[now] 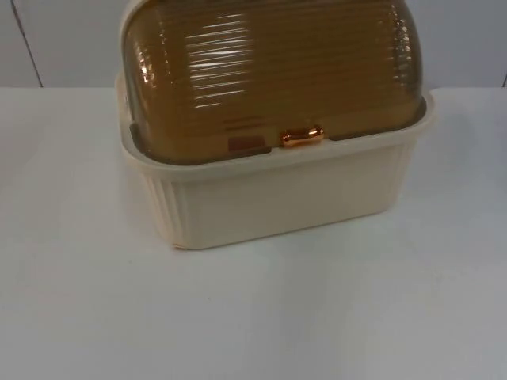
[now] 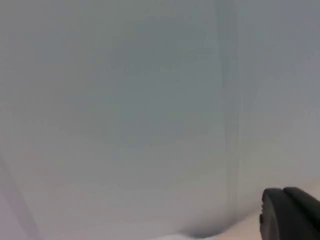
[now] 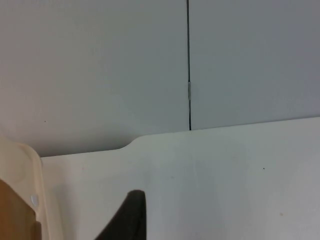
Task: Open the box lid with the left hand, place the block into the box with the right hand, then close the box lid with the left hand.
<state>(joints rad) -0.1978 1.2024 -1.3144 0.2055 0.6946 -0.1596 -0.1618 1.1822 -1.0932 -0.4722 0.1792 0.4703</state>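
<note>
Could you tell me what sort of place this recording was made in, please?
Probably a lab or test bench rather than a kitchen: a bare white table ending at a grey partition wall, with a single cream box under a closed amber lid.

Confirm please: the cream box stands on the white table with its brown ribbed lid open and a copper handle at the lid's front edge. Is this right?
Not quite. In the top view the brown ribbed lid is shut, seated down on the cream box. The rest holds: the box stands on the white table, and the copper handle sits at the lid's front edge.
</note>
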